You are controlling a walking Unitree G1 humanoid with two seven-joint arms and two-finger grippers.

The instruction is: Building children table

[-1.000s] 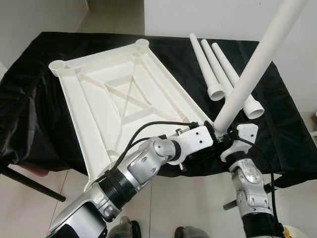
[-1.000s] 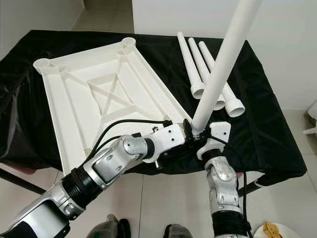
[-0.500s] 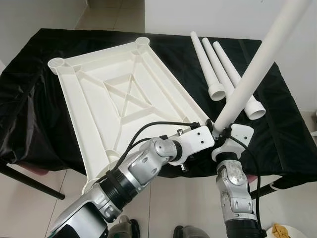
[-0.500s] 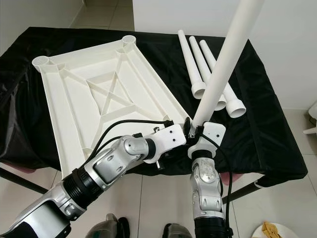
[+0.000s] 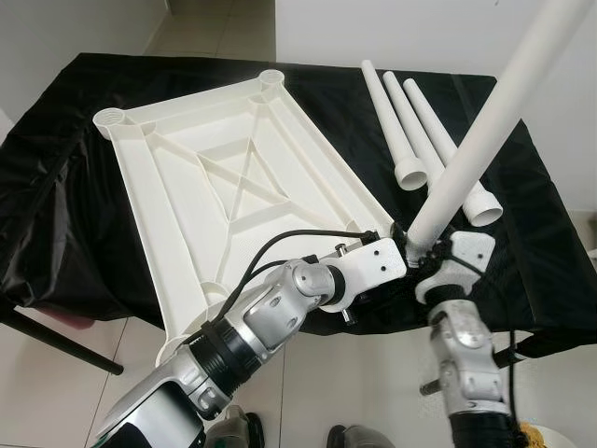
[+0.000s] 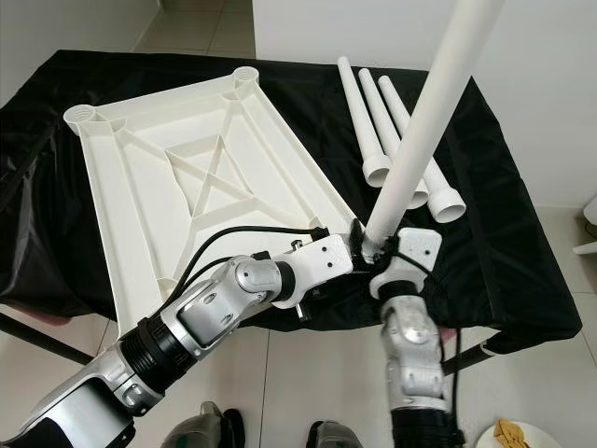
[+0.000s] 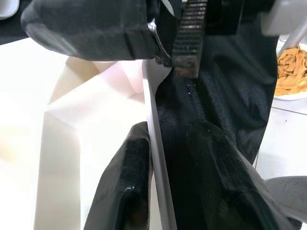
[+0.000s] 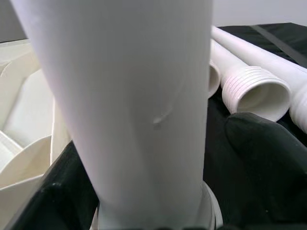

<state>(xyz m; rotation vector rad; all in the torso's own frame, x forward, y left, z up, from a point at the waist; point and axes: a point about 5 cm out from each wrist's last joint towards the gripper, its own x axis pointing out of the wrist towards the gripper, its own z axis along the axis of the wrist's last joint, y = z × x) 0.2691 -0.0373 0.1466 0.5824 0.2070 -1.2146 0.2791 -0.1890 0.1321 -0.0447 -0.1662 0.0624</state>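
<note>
A white plastic tabletop point(image 5: 233, 187) lies upside down on the black-covered table, with round leg sockets at its far corners point(image 5: 110, 119). At its near right corner a long white leg point(image 5: 476, 140) stands tilted up and to the right, its lower end at the corner. My right gripper point(image 5: 424, 257) is shut on that leg near its base; black fingers point(image 8: 264, 158) flank the tube. My left gripper point(image 5: 396, 243) is open around the tabletop's rim point(image 7: 156, 158) beside the same corner, one finger point(image 7: 129, 182) inside and one outside. Three more legs point(image 5: 410, 121) lie side by side at the back right.
The black cloth point(image 5: 75, 205) hangs over the table edges on all sides. A dark table leg point(image 5: 56, 341) slants over the tiled floor at the near left. A bowl of snacks point(image 6: 508, 434) sits on the floor at the near right. A white wall stands behind.
My right forearm swung left under the table edge and then back right, its gripper opening around the leg at the corner. The leg's tilt changed slightly. The left arm held still.
</note>
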